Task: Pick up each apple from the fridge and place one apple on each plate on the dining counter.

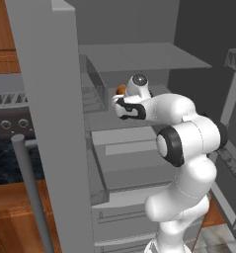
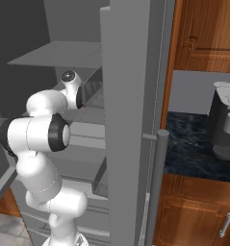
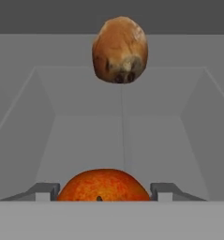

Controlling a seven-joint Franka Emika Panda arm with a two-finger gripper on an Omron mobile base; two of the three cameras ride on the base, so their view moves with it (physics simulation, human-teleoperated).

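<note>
The fridge stands open, and my arm reaches in over a grey shelf. In the hand view an orange-red apple sits on a clear shelf above a grey bin, right between my fingers. Both finger pads lie against its sides, so my gripper is shut on it. In the left base view an orange-brown bit of another food item shows just past the hand. In the right base view my own wrist covers the hand. The plates and the dining counter are out of view.
A brown lumpy food item lies further back on the same shelf. Fridge door handles flank the arm. A coffee machine stands on a dark counter to the right, and an oven-like appliance to the left.
</note>
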